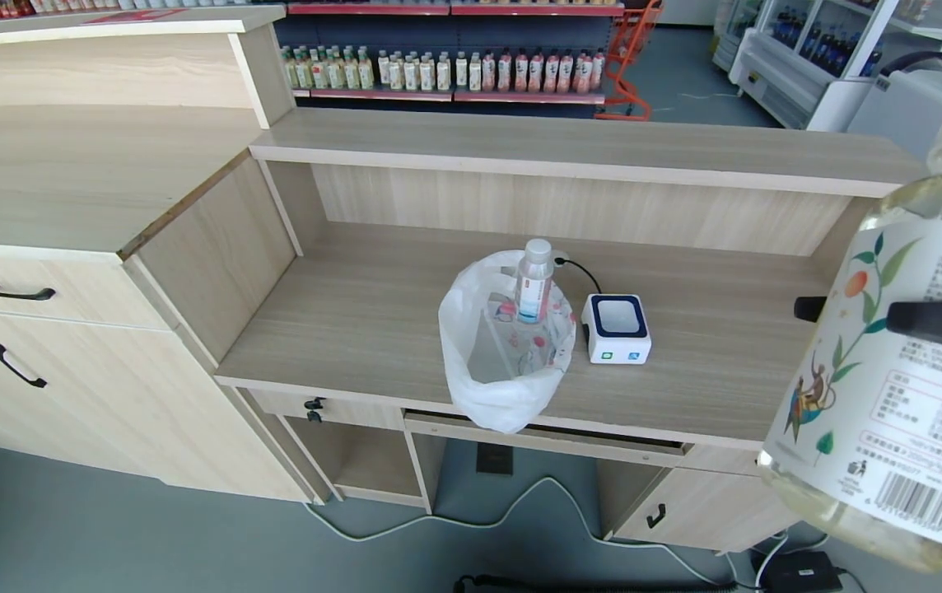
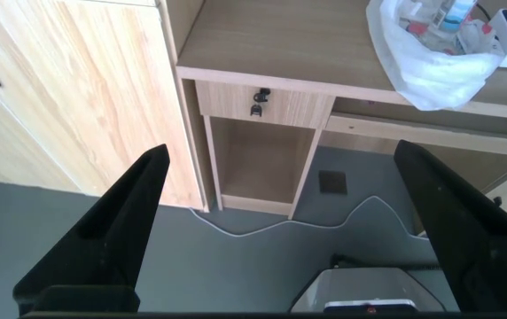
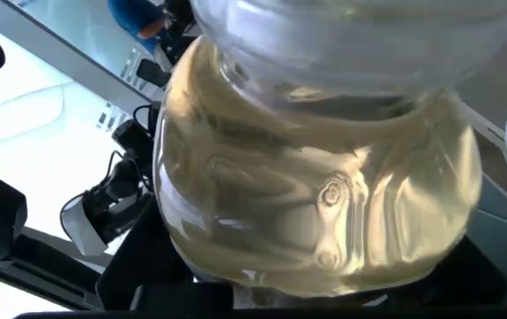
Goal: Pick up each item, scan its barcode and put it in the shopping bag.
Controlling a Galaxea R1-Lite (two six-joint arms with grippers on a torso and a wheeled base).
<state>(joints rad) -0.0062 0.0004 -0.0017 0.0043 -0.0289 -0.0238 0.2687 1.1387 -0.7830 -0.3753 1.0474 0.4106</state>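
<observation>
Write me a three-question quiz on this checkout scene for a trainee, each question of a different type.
1. True or false: the shopping bag lies flat and empty.
2. Where is the scanner? A) inside the bag B) on the counter beside the bag C) on the floor
3. Fill in: the right claw grips a large bottle, while the left claw is ____.

Key
1. False: a small bottle stands in it.
2. B
3. open
</observation>
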